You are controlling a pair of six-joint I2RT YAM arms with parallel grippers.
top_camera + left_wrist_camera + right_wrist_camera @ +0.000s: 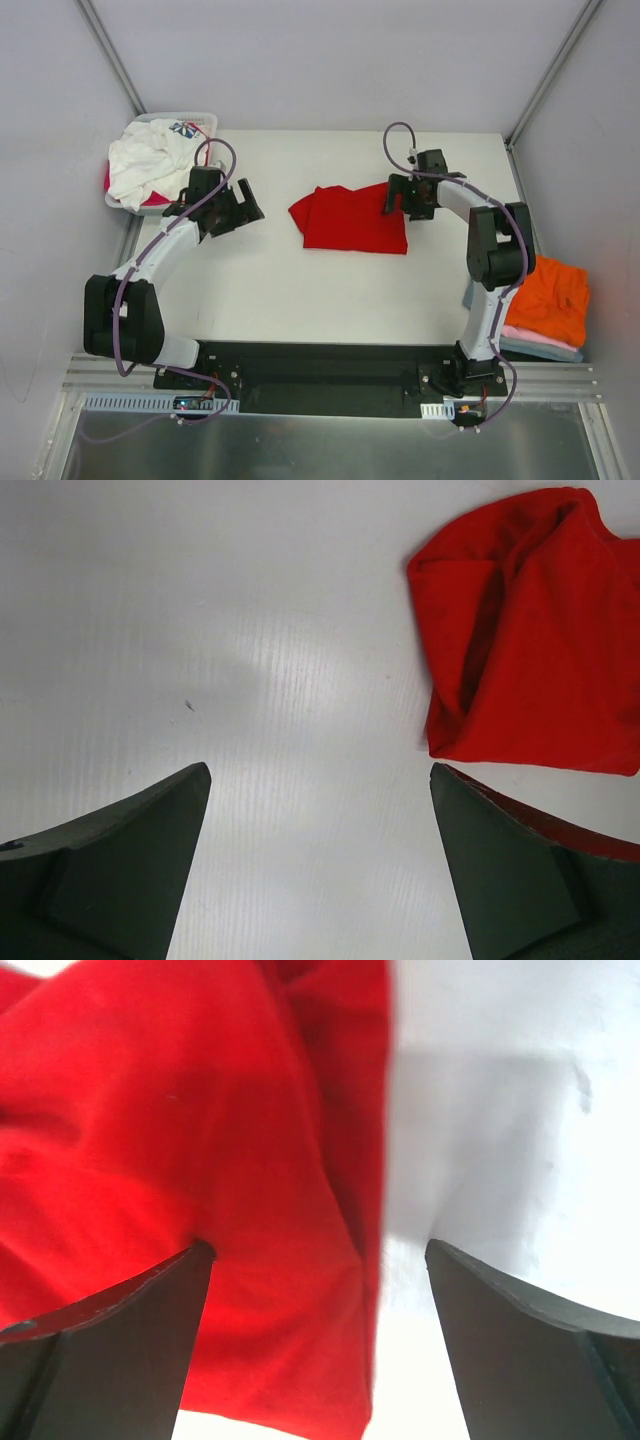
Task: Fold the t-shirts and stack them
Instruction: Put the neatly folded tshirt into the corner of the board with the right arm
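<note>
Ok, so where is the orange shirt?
In the top view, the orange shirt sits at the far right edge, lying on top of the pink shirt, just right of the right arm.

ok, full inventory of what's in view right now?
red t-shirt: 1, bright red, partly folded, table centre
white t-shirt: 1, white with blue-red print, heaped in basket
magenta cloth: 1 patch, under white t-shirt
orange t-shirt: 1, orange, top of pile right of right arm
pink t-shirt: 1, pink, under orange
blue-grey t-shirt: 1, light blue-grey, pile bottom
basket: 1, white, far left corner
table: 1, white
left claw: open, over bare table
right claw: open, over red t-shirt's right edge
</note>
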